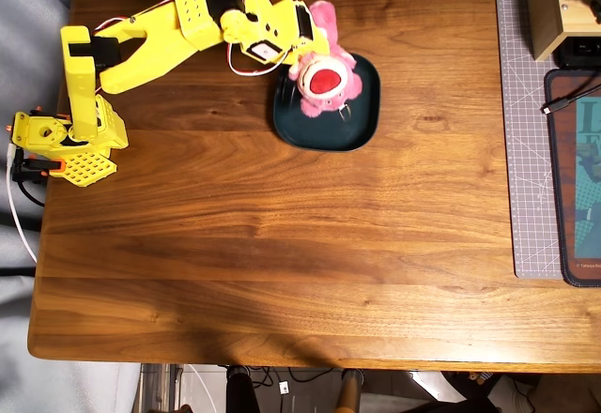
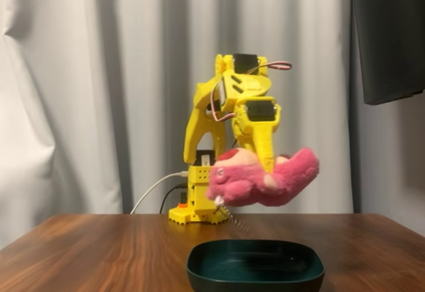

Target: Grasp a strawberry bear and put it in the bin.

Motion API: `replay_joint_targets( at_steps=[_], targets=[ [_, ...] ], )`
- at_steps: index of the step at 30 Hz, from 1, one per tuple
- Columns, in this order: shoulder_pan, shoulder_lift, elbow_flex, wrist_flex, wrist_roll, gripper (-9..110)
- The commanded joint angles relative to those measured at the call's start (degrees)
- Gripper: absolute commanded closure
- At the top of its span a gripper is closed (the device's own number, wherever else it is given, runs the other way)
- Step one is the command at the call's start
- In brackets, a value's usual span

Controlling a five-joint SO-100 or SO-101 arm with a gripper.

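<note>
Hanging well above the tabletop (image 1: pixel 282 244), the strawberry bear (image 2: pixel 260 178) sat clamped in our tool (image 2: pixel 265 162), and in the fixed view we could see clear air between its underside and the bin (image 2: pixel 255 265) below. We held the tool closed around the plush body, its yellow fingers pressed in from above so that the soft toy bulged on either side; the bear lay roughly on its side, head toward the left of that view and its rear toward the right, with the small metal keychain (image 2: pixel 234 220) dangling under the head. We judged that grip across the middle was chosen because the stuffing gives way and a pinch at a limb could slip. In the overhead view the bear (image 1: pixel 324 80) showed its red mouth upward and overlapped the upper middle part of the bin (image 1: pixel 362 122), so we reckoned the carry was nearly finished and only the lowering and release remained. We kept it high, we think, so that the keychain would clear the bin's rim. Because the toy sat toward one edge of the dish and not over its middle, we judged a drop from there might land it on the rim.
</note>
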Motion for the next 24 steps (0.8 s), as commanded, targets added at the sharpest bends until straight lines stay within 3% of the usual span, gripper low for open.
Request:
replay_joint_targets(
  at_steps=[1, 5, 14, 18, 22, 24],
  targets=[
    [-0.7, 0.4, -4.2, -0.9, -0.4, 84],
    [-0.8, 0.4, -4.2, -0.7, -0.4, 73],
    [-1.5, 0.4, -4.3, 0.0, -0.4, 73],
    [-2.1, 0.5, -4.3, 1.1, -0.4, 82],
    [-3.3, 0.8, -7.7, 5.7, -0.4, 101],
    [-4.4, 1.0, -11.4, 10.5, -0.4, 101]
  ],
)
